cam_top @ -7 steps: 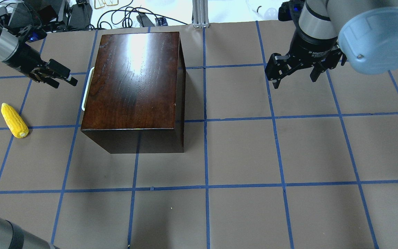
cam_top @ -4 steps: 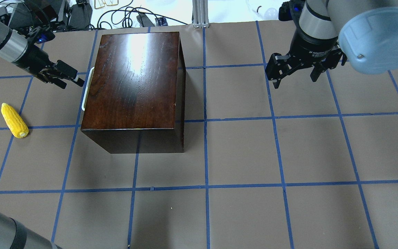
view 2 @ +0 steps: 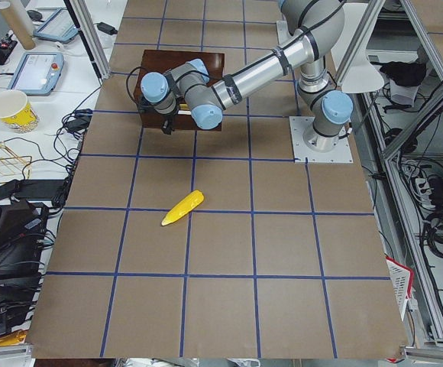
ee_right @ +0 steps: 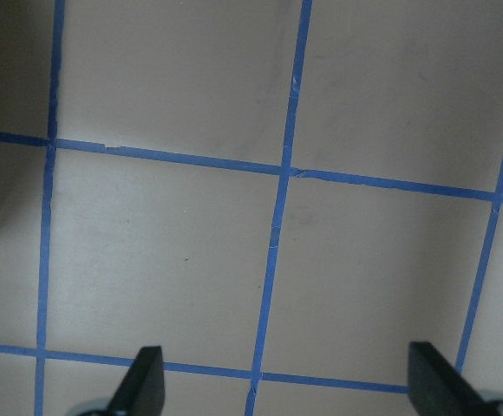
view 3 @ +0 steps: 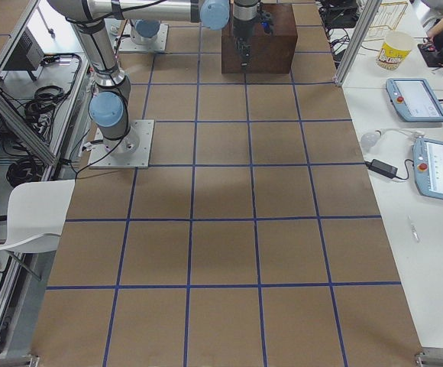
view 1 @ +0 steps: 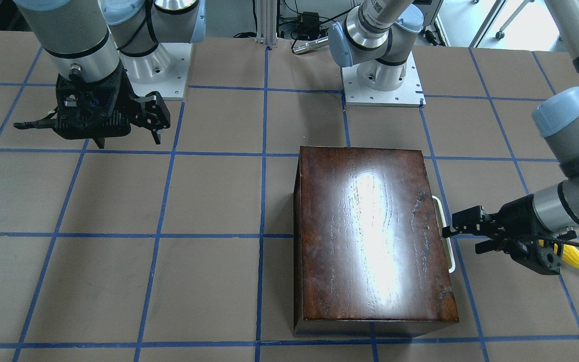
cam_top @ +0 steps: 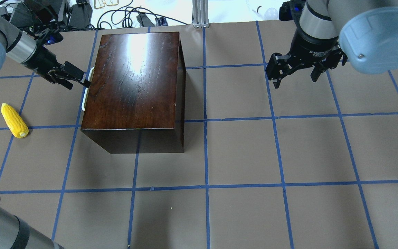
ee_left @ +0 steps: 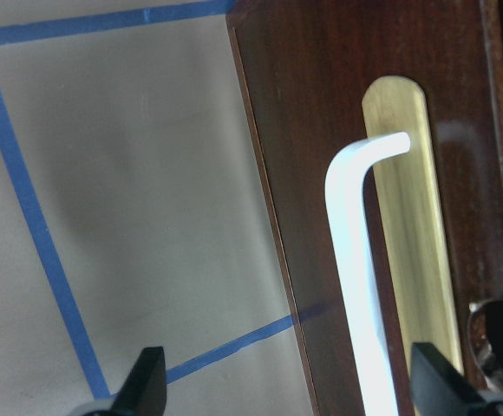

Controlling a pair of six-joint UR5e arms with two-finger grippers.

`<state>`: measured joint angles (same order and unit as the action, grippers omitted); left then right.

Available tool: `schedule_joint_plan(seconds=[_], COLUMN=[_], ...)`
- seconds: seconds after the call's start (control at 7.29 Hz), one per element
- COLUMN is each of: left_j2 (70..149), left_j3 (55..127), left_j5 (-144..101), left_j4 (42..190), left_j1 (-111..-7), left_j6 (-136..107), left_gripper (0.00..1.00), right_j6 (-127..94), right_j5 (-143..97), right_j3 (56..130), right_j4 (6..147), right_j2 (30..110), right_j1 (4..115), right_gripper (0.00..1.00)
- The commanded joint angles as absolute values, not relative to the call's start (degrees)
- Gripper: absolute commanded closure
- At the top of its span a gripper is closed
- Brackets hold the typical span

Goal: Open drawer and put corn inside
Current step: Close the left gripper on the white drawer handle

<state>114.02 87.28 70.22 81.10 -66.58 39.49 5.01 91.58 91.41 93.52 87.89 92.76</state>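
The dark reddish-brown wooden box (cam_top: pixel 133 79) stands left of centre on the table. Its drawer is shut, and the white loop handle (cam_top: pixel 87 88) sits on the box's left face. In the left wrist view the handle (ee_left: pixel 356 286) lies over a brass plate, in line between the fingertips (ee_left: pixel 147 380). My left gripper (cam_top: pixel 78 84) is open, and one fingertip reaches the handle; it also shows in the front view (view 1: pixel 460 240). The yellow corn (cam_top: pixel 14 120) lies on the table left of the box, apart from the gripper. My right gripper (cam_top: pixel 294 77) is open and empty, hovering at the far right.
Cables and equipment lie beyond the table's far edge, with an aluminium post (cam_top: pixel 199 14) at its middle. Both arm bases (view 1: pixel 382 83) stand on the robot's side. Blue tape lines grid the brown table (cam_top: pixel 240 155).
My left gripper has moved right, from just short of the box to the white handle. The right arm, the box and the corn have not moved.
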Motion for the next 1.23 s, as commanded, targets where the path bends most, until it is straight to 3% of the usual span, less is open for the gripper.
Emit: schedule_joint_plan(seconds=[0.0, 1.1], left_j2=[114.78, 115.93], left_j3=[87.28, 86.57], left_j5=[69.96, 69.61], left_j4=[80.95, 78.75], left_j1=[-66.71, -66.53], left_j6=[39.46, 39.73], left_gripper=[0.0, 0.0], right_j6=[5.01, 5.01], right_j5=[91.58, 91.58], right_j3=[91.49, 91.41], right_j4=[93.52, 93.52], right_j2=[87.89, 87.89], right_j1=[92.9, 92.9], right_gripper=[0.0, 0.0])
